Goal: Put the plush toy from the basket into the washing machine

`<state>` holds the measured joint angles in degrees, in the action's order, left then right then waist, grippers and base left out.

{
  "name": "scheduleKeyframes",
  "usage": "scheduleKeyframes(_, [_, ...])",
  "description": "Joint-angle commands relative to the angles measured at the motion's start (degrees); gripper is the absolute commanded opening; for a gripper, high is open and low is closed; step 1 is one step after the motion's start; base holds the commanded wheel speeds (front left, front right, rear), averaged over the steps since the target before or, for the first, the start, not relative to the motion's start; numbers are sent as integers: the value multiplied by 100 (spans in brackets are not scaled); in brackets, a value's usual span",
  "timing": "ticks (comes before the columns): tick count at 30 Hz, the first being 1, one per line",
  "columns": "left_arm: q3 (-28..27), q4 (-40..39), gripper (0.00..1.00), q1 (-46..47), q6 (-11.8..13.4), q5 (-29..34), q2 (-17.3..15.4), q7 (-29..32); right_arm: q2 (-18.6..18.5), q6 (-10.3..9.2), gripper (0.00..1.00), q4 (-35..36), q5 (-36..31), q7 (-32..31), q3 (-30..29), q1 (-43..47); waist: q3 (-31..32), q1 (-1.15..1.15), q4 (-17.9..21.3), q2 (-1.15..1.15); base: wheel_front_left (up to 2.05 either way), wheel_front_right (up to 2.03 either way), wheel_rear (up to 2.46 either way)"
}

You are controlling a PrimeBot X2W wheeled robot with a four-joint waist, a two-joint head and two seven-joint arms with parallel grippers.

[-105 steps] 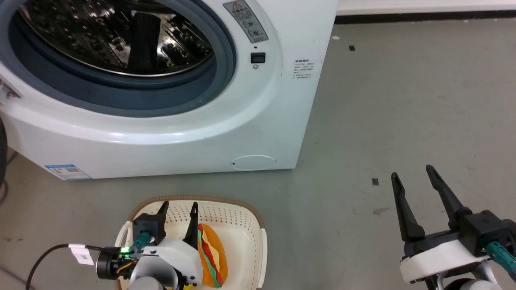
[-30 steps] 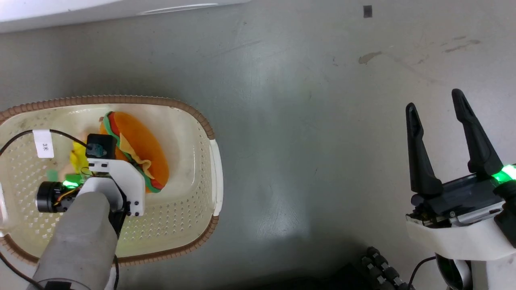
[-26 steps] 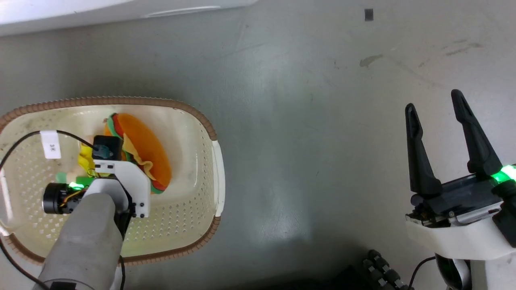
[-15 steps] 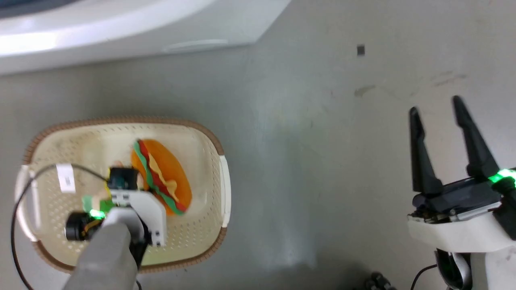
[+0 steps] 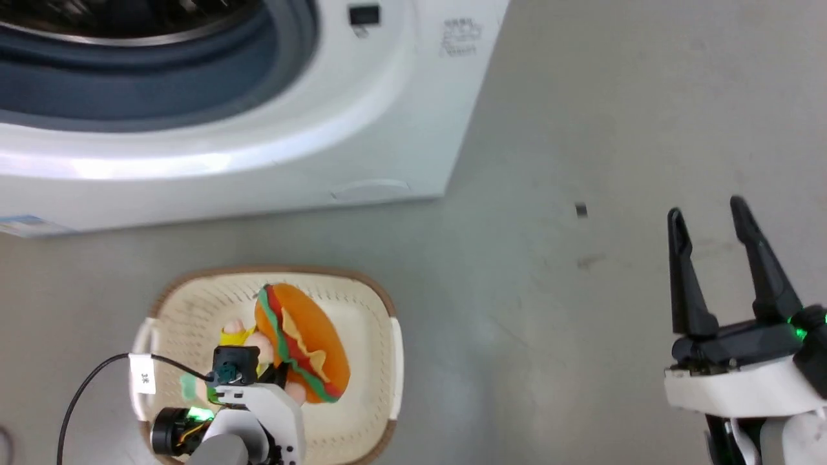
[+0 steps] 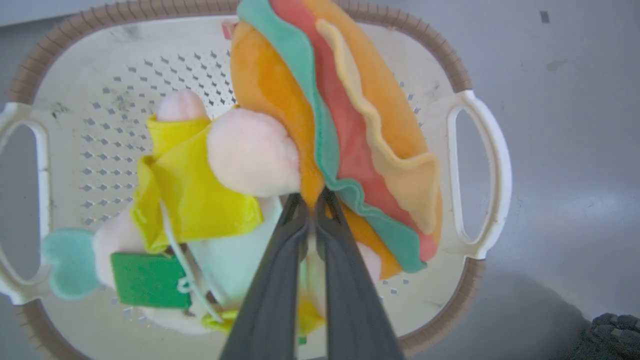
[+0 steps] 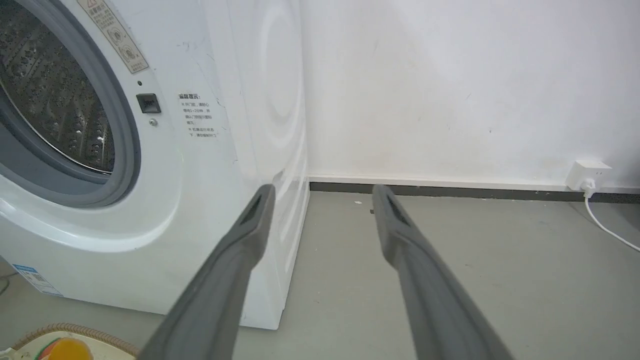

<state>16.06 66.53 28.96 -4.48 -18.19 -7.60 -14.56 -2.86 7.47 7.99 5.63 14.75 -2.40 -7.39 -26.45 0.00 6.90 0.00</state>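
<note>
We held the toy (image 6: 360, 115) clamped in our left gripper (image 6: 312, 196), still in the basket (image 6: 481, 165); our right gripper (image 5: 707, 213) gaped; next, a lift into the washer (image 5: 258, 161).

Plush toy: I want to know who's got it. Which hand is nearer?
Left. The left hand is shut on the toy over the basket; the right hand is open, far off to its right over the floor.
</note>
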Motion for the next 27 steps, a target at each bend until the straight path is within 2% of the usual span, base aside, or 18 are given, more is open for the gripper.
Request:
scheduleKeyframes(1, [-10,-94,0,-67,6,4,1,-39,-1,2,100,-19,31,25,-11,74,429,0,-269,0,0,0,0])
scheduleKeyframes(6, [-14,-854,0,-647,-46,98,26,-42,-1,2,100,-89,58,25,-71,304,932,0,-486,0,0,0,0])
scheduleKeyframes(16, [-170,-2582,0,-1659,80,392,-1,-43,-1,2,100,-182,-13,25,4,665,1668,0,-773,0,0,0,0])
scheduleKeyframes(27, [-465,-4530,0,-2308,121,686,-61,-43,-1,2,100,-229,36,25,133,837,1961,0,-775,0,0,0,0])
